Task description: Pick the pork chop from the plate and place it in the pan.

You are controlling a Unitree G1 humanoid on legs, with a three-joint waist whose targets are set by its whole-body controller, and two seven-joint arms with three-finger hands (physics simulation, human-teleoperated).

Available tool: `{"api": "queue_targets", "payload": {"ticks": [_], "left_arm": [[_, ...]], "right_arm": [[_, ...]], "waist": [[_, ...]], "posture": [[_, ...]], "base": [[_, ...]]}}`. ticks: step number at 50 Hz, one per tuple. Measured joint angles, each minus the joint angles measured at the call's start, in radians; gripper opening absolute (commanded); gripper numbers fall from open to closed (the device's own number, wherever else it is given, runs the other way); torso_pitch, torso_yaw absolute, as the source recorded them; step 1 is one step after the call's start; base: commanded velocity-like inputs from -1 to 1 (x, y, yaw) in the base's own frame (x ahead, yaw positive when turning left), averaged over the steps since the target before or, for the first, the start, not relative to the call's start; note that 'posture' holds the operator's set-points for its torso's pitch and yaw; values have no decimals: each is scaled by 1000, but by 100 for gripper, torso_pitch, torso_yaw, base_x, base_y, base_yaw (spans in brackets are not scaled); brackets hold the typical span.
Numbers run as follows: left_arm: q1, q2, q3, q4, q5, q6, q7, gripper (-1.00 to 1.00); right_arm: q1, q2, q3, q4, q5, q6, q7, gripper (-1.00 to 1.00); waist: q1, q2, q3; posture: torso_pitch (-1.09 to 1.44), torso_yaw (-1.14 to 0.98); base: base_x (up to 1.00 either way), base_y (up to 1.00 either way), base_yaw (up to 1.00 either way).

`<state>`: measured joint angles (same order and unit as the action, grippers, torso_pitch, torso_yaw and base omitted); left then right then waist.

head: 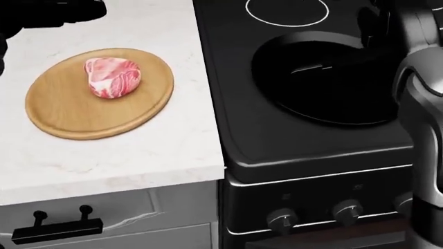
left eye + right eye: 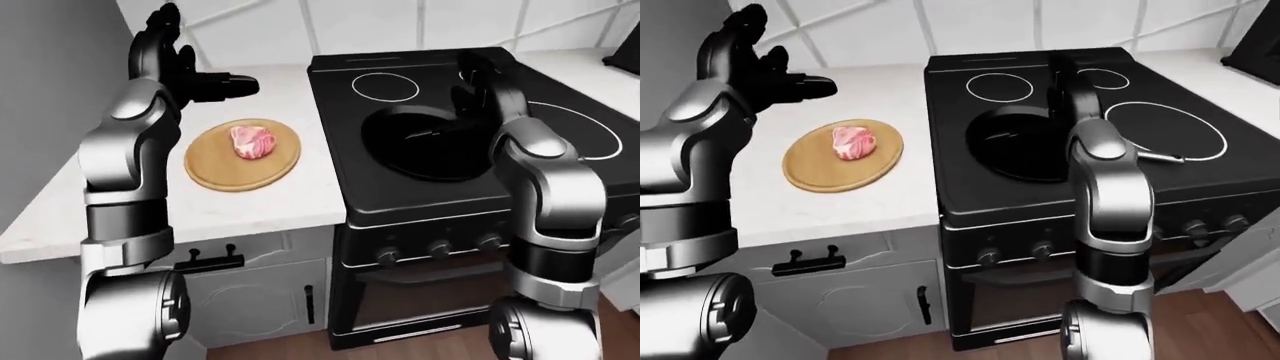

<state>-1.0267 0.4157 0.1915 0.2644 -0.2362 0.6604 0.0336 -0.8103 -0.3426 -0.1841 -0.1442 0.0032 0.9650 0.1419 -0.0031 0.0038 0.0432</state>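
A raw pink pork chop [image 1: 112, 78] lies on a round wooden plate [image 1: 66, 122] on the white counter. A black pan [image 2: 420, 142] sits on the black stove to the right of the plate, hard to tell apart from the dark stovetop. My left hand [image 2: 205, 79] is raised above and to the left of the plate, fingers spread open and empty. My right hand [image 2: 470, 86] hovers over the stove by the pan's upper right rim, dark against the dark top. Its fingers look apart and hold nothing.
The white counter [image 2: 250, 202] ends at the left against a grey wall. White burner rings [image 2: 385, 85] mark the stovetop. Stove knobs [image 1: 346, 211] line its face. A cabinet drawer with a black handle [image 1: 58, 228] is below the counter. The tiled wall is behind.
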Motion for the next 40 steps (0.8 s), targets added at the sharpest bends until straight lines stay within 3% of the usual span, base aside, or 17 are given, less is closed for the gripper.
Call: {"api": "queue_targets", "payload": {"ticks": [5,8,20,26,29,33,35,40], "left_arm": [[-11,-11,-21,8,-7,18,-8,100],[-11,9,13,-21,3,13,1,100],[-22,-7,-11,-6,6,21,-8,100],[-8,-3,2,-14,8,12,-7,100],[4,-6,1,-12,8,19,-2,100],[-3,2,8,-13,11,15,1,100],[-16,4,9,-22,13,7,1,100],[-3,-16,-16,-4,8,-7,-11,100]], "right_arm": [[8,-14,-3,14,-5,-3,-1,100],[-10,-8,24,12,1,-4,4,100],[3,5,21,4,-17,-1,11,100],[9,10,23,-7,-9,1,24,100],[6,13,30,-10,-10,3,27,100],[5,15,31,-26,-6,-14,31,100],[-2,11,27,-32,-7,-11,31,100],[12,4,9,-4,-18,-13,27,100]], "waist": [[14,-7,4],[27,-8,0],[-10,11,9],[-4,15,8],[8,-12,33],[18,-32,15],[19,-60,5],[6,-51,5]], "posture": [[0,0],[0,0],[0,0],[0,0],[0,0],[0,0],[0,0],[0,0]], "base": [[0,0,84],[0,0,0],[0,0,0],[9,0,0],[47,0,0],[47,0,0],[47,0,0],[48,0,0]]}}
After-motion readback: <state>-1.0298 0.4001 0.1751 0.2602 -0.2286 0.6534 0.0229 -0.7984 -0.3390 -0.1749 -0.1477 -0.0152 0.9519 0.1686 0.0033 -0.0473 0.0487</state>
